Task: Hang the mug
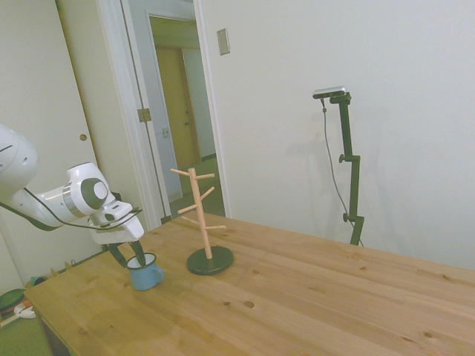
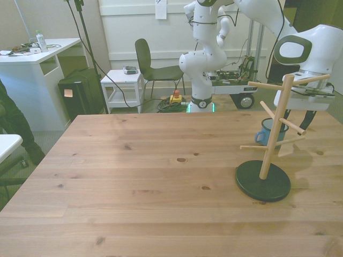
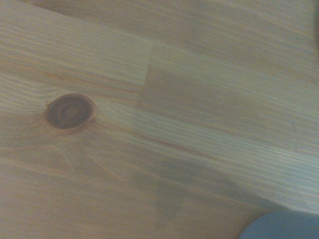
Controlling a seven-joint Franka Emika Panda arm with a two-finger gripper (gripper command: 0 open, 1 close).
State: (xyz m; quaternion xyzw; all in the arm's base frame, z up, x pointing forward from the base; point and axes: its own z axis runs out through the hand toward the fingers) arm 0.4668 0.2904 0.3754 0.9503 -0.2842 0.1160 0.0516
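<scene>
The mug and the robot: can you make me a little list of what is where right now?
mug: blue mug, upright on the table, beside the wooden peg stand
mug on a peg: no, not yet hung
gripper: gripper at the mug's rim, one finger reaching inside the mug, the other outside it
gripper open or shut: open
peg stand: upright on a dark round base, all pegs bare
wrist view: mostly table wood with a dark knot; a blue edge of the mug in one corner
</scene>
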